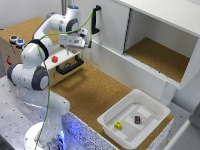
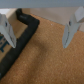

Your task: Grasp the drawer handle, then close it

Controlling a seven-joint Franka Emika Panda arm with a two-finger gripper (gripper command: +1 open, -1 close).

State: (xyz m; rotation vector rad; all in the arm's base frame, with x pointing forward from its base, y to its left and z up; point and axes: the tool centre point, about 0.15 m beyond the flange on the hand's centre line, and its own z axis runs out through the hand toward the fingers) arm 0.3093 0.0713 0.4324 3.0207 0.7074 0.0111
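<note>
The drawer [image 1: 64,62] is a small light plywood box, pulled out from a wooden unit at the exterior view's left. Across its front panel runs the black drawer handle [image 1: 70,66], and a small red block lies inside the drawer. My gripper [image 1: 79,45] hangs above the drawer's front, a little toward the white cabinet, touching nothing. In the wrist view the gripper [image 2: 37,34] is open, and its fingers [image 2: 70,29] stand wide apart over cork. The black handle [image 2: 26,37] lies below them, close to one finger. Nothing is between the fingers.
A large white cabinet [image 1: 150,35] with a cork floor stands behind, its door open, with a tall black handle [image 1: 96,18]. A white bin [image 1: 131,95] at the front right holds a yellow cube [image 1: 118,125] and a dark cube [image 1: 137,119]. Coloured buttons [image 1: 17,41] sit on the wooden unit.
</note>
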